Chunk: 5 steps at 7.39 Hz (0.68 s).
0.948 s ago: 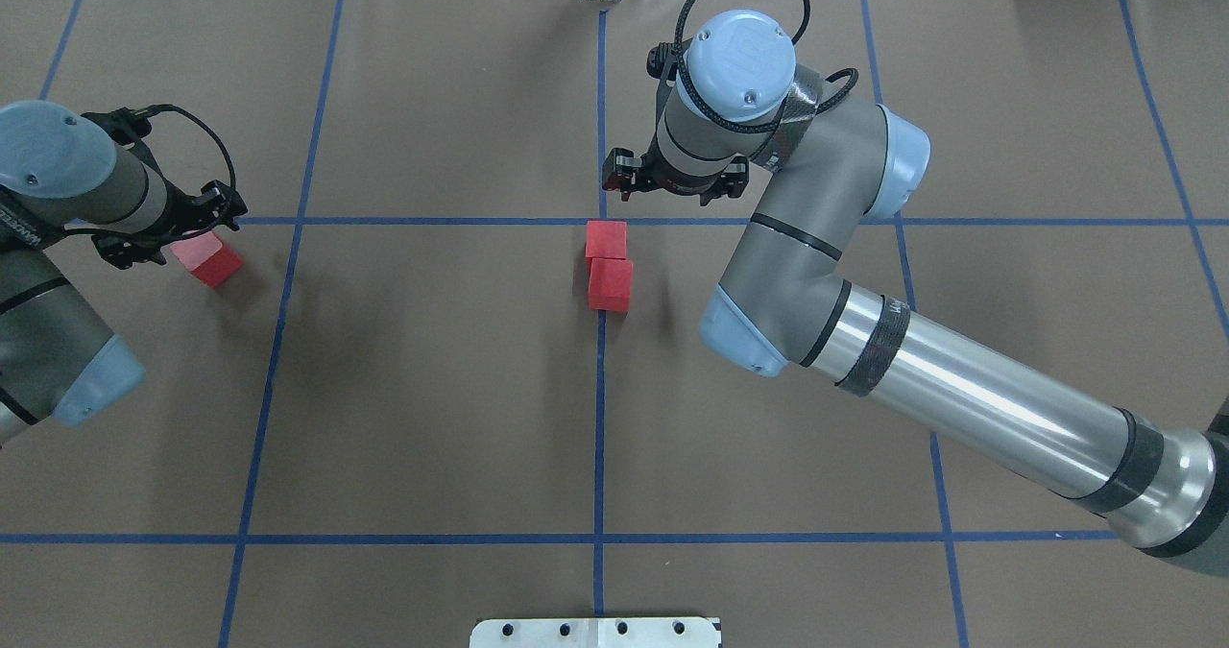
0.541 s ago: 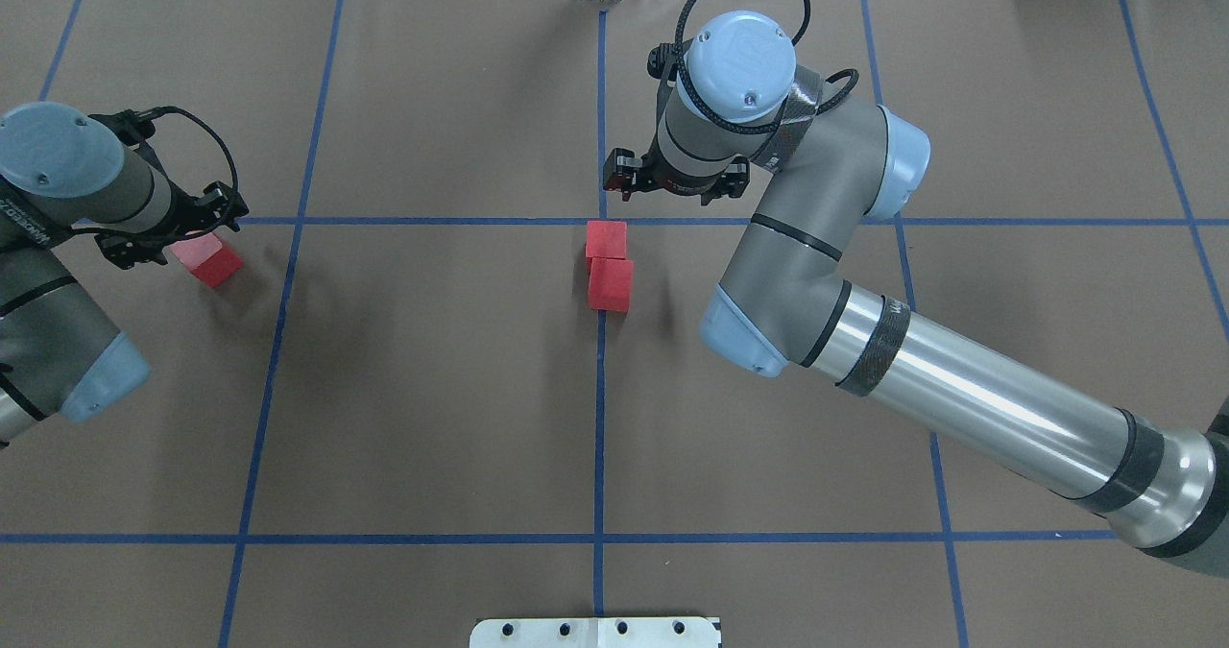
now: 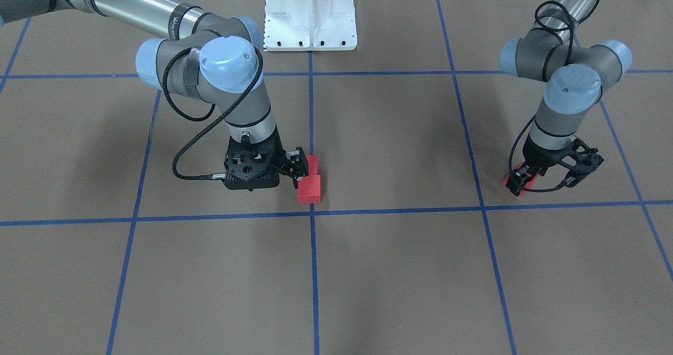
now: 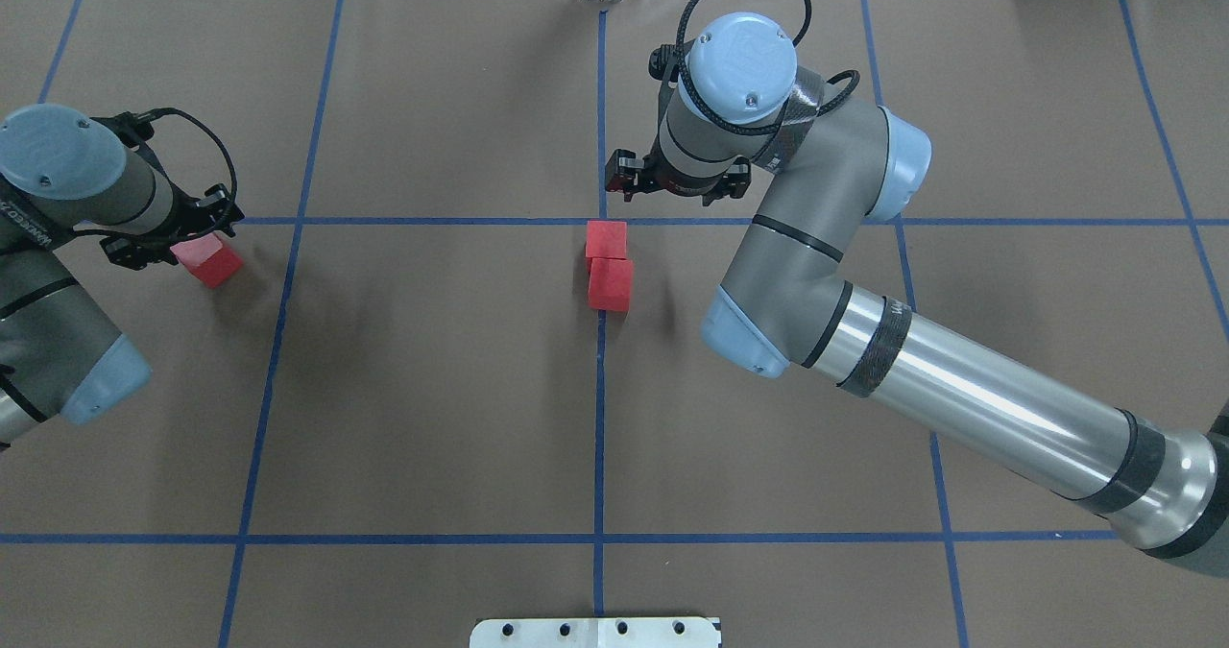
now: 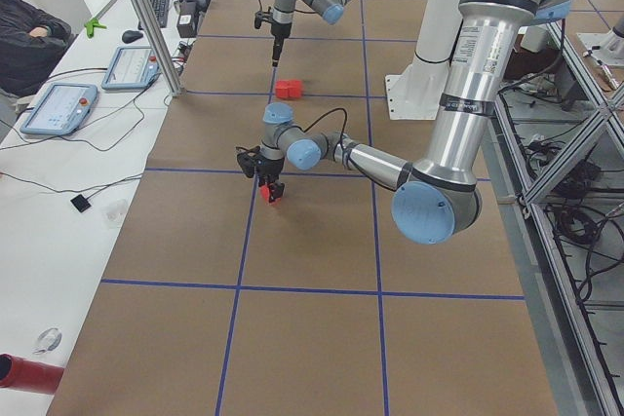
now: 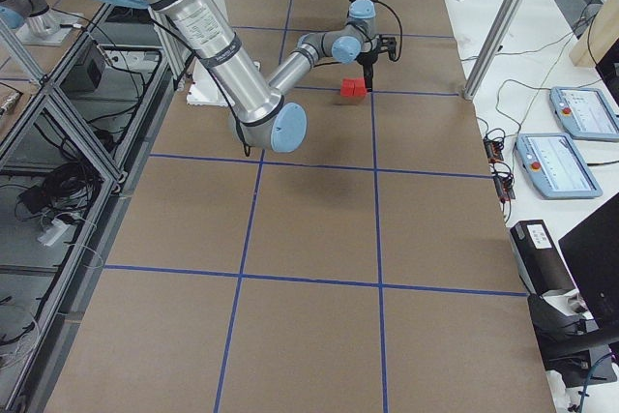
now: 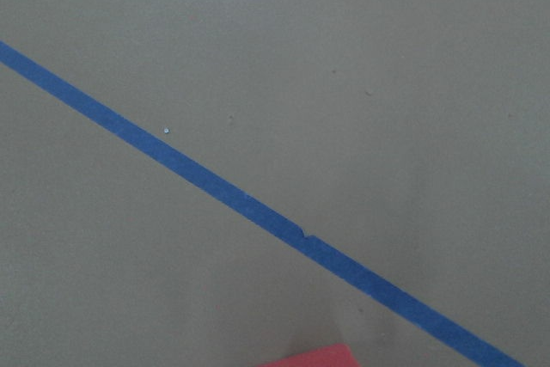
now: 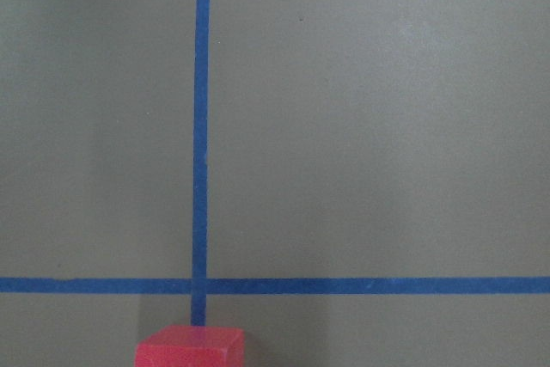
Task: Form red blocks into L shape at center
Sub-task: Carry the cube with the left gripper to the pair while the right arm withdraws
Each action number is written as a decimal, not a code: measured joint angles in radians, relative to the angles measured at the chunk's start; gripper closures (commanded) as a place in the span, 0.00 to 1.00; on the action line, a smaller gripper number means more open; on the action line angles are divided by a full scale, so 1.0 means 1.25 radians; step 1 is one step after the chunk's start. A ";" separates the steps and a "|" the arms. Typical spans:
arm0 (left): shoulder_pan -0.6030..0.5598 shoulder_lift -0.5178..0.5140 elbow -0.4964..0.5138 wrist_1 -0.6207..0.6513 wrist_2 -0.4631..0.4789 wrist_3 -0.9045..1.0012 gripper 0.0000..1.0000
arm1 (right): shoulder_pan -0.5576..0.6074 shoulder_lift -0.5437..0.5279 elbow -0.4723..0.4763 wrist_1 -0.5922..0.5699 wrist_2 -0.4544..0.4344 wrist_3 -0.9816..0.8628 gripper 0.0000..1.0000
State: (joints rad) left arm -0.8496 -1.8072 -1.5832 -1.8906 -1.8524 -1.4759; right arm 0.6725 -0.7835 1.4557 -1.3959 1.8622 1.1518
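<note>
Red pair of blocks (image 4: 609, 264) sits touching, just robot-side of the centre cross (image 4: 600, 221). The third block (image 4: 213, 264), well left of the cross, sits between the left gripper's closing fingers. The right gripper (image 3: 295, 166), by the pair, is spread wide. Next, likely: carry the third over and set it flush beside one end.

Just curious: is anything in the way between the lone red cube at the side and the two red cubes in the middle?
Nothing visible. Only bare brown matte board with blue tape lines lies between the lone small red cube and the red pair; the right gripper hangs beyond the pair.
</note>
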 measured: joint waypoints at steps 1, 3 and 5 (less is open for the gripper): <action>0.000 0.000 -0.008 0.003 -0.003 -0.006 1.00 | 0.001 0.000 0.002 0.000 0.000 -0.001 0.01; -0.004 -0.022 -0.033 0.063 -0.005 -0.008 1.00 | 0.004 0.000 0.008 0.000 0.002 -0.002 0.01; -0.012 -0.122 -0.041 0.207 -0.005 -0.009 1.00 | 0.031 -0.016 0.026 -0.003 0.024 -0.024 0.01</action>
State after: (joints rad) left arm -0.8650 -1.9602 -1.6351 -1.6321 -1.8585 -1.4871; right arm 0.7114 -0.8041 1.4886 -1.3996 1.8917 1.1223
